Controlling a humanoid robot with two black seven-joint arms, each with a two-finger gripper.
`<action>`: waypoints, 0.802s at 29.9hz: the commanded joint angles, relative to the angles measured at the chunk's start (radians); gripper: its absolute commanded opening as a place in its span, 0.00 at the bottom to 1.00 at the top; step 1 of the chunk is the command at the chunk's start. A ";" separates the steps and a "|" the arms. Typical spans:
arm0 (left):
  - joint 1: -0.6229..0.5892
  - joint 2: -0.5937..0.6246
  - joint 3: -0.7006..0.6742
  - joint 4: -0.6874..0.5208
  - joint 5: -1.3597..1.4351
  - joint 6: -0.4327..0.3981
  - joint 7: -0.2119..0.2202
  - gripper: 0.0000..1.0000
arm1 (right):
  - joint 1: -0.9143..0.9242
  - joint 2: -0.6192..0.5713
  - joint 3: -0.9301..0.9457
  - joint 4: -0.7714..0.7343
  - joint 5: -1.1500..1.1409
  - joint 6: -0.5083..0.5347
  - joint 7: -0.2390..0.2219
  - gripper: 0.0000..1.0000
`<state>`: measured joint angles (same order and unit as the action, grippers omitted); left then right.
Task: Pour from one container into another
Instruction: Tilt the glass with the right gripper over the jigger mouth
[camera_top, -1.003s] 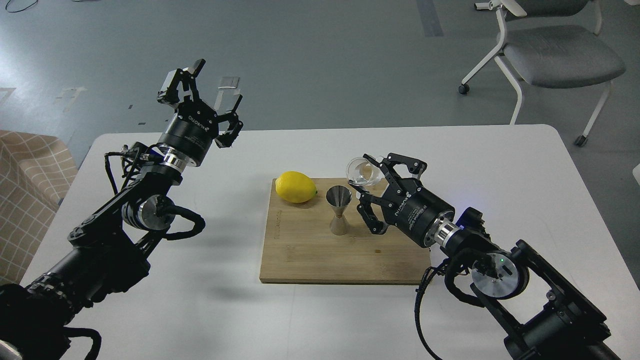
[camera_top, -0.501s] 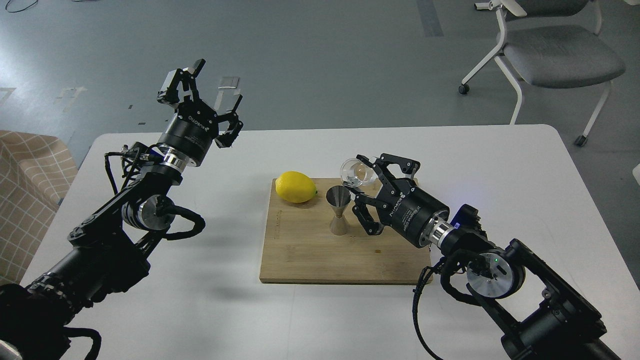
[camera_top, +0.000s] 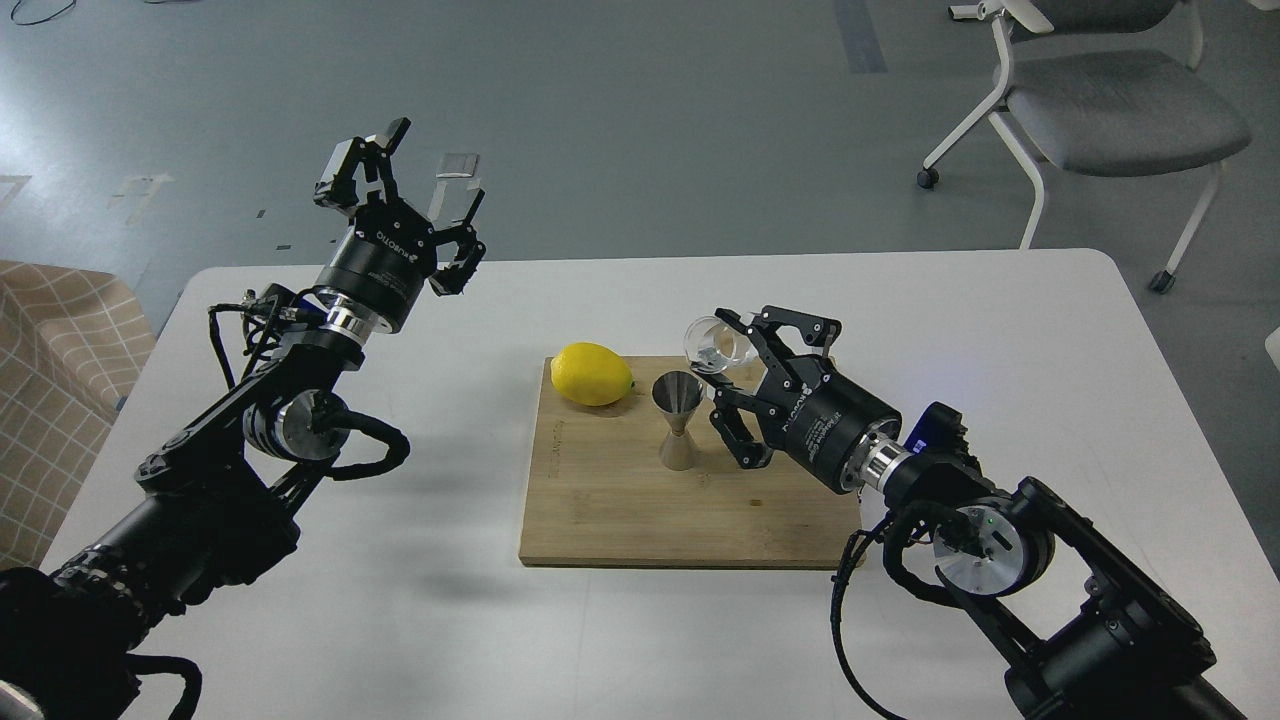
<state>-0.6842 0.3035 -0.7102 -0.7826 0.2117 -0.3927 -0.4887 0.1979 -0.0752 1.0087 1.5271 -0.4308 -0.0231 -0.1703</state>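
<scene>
The clear glass cup (camera_top: 716, 344) is clamped in the right gripper (camera_top: 735, 385) — tipped on its side just above the steel jigger (camera_top: 679, 420). The left gripper (camera_top: 405, 190) is held raised with fingers spread — nothing is gripped.

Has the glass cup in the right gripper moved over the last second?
Yes. The glass cup, held in the right gripper, has shifted left toward the jigger, which stayed put on the board, and its mouth now sits just above-right of the jigger's rim.

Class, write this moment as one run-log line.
phase: pouring | right gripper: holds glass cup tipped over jigger | left gripper: open, raised, idle | jigger: upright on cutting board beside lemon
</scene>
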 joint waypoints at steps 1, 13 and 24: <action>0.000 -0.001 0.000 0.000 0.000 0.000 0.000 0.98 | 0.002 0.000 -0.001 0.001 -0.006 0.000 0.000 0.40; 0.000 0.000 0.000 0.000 0.000 -0.001 0.000 0.98 | 0.021 -0.002 -0.047 -0.001 -0.063 -0.001 0.000 0.40; 0.002 0.005 0.000 0.000 0.000 -0.001 0.000 0.98 | 0.021 -0.003 -0.048 -0.001 -0.065 -0.006 0.003 0.40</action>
<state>-0.6827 0.3083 -0.7104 -0.7826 0.2117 -0.3943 -0.4887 0.2194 -0.0781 0.9602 1.5262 -0.4954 -0.0289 -0.1686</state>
